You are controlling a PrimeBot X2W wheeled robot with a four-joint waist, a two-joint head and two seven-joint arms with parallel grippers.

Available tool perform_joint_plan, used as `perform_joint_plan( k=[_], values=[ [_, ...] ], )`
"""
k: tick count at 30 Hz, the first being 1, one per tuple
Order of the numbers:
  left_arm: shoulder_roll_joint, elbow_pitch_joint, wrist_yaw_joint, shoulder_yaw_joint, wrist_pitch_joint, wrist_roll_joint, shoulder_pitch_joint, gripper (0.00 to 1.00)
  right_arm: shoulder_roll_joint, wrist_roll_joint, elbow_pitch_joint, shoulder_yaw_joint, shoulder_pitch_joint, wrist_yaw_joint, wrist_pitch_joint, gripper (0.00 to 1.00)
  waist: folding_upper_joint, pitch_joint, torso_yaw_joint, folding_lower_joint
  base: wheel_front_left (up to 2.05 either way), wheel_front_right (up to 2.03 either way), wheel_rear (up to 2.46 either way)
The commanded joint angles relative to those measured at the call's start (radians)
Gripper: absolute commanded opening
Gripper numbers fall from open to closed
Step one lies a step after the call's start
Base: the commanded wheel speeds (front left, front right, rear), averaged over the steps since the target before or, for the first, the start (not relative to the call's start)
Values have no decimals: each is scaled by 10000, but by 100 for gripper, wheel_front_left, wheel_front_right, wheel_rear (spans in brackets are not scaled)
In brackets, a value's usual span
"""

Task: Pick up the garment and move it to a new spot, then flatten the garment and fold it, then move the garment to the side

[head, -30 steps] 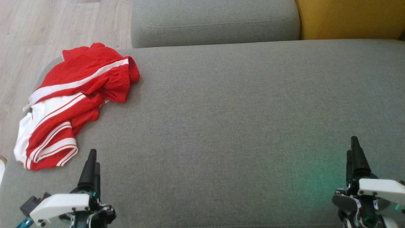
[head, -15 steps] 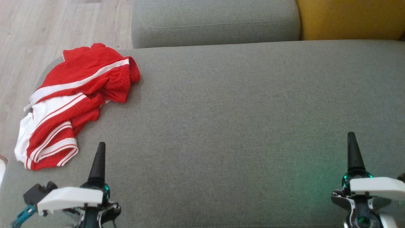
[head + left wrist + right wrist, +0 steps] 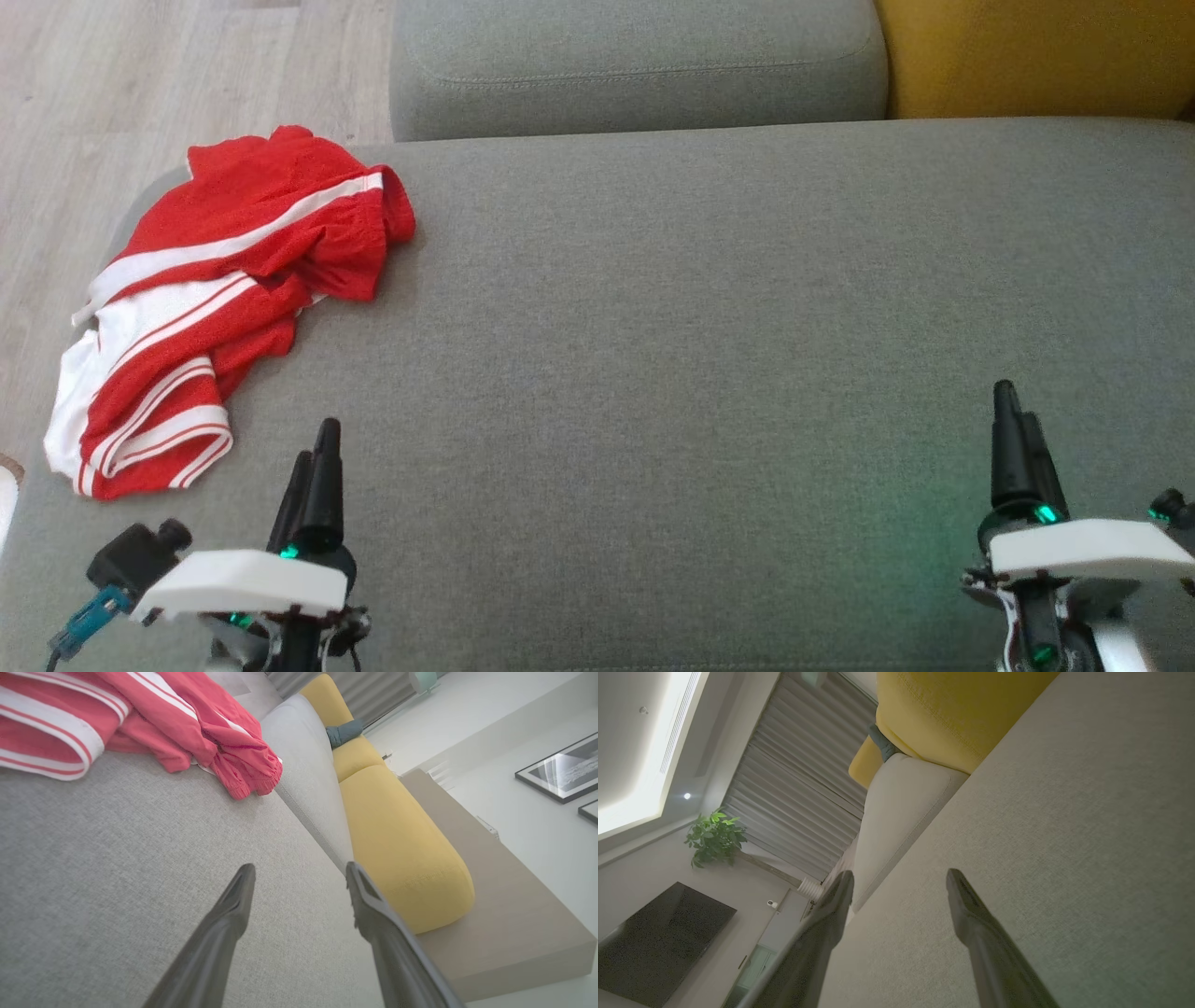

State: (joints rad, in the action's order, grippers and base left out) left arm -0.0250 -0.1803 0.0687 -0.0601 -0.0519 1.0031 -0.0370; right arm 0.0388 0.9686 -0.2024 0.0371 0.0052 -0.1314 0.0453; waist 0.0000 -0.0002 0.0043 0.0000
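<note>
**Item 1: garment** [image 3: 219, 299]. Red with white stripes, crumpled in a loose heap on the grey sofa seat [image 3: 709, 317]. It lies ahead of the left hand [image 3: 316, 441] and off to that hand's outer side, near its fingertips but not touching them. It is well apart from the right hand [image 3: 1016, 401], at the opposite end of the seat. The far side of the heap reaches the seat's end, beside the wooden floor [image 3: 84, 84]. In the left wrist view it sits beyond the fingers, toward the upper left.

**Item 2: left hand.** Released. The two dark fingers are parted with bare seat fabric showing between them, and it grasps nothing. Whether the tips touch the seat cannot be told.

**Item 3: right hand.** Released. The fingers are parted with nothing between them, and plain seat fabric lies beneath and ahead.

**Item 4: grey back cushion** [image 3: 635, 65]. Ahead of both hands, past the seat's far edge.

**Item 5: yellow cushion** [image 3: 1036, 56]. Ahead of the right hand, directly beside the grey back cushion.

**Item 6: room beyond the right hand.** Potted plant [image 3: 714, 835], pleated curtain [image 3: 798, 779], dark screen [image 3: 658, 938].
</note>
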Motion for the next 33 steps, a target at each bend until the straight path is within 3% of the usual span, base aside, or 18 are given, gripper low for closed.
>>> perform_joint_plan(
  k=[1,18,33],
  values=[
    [-119,467,-22,40,-112,-384,291,100,66,-391,444,-166,-169,3,158,100,0,2,3,0,0,0,0],
    [-169,650,-305,-305,-608,-3312,140,100,78,-3162,564,-694,-45,4,659,100,0,-11,5,0,0,0,0],
    [-358,618,-542,-556,-1017,-5202,-3,100,88,-5065,574,-863,62,5,1072,100,0,-3,30,0,0,0,0]
  ],
)
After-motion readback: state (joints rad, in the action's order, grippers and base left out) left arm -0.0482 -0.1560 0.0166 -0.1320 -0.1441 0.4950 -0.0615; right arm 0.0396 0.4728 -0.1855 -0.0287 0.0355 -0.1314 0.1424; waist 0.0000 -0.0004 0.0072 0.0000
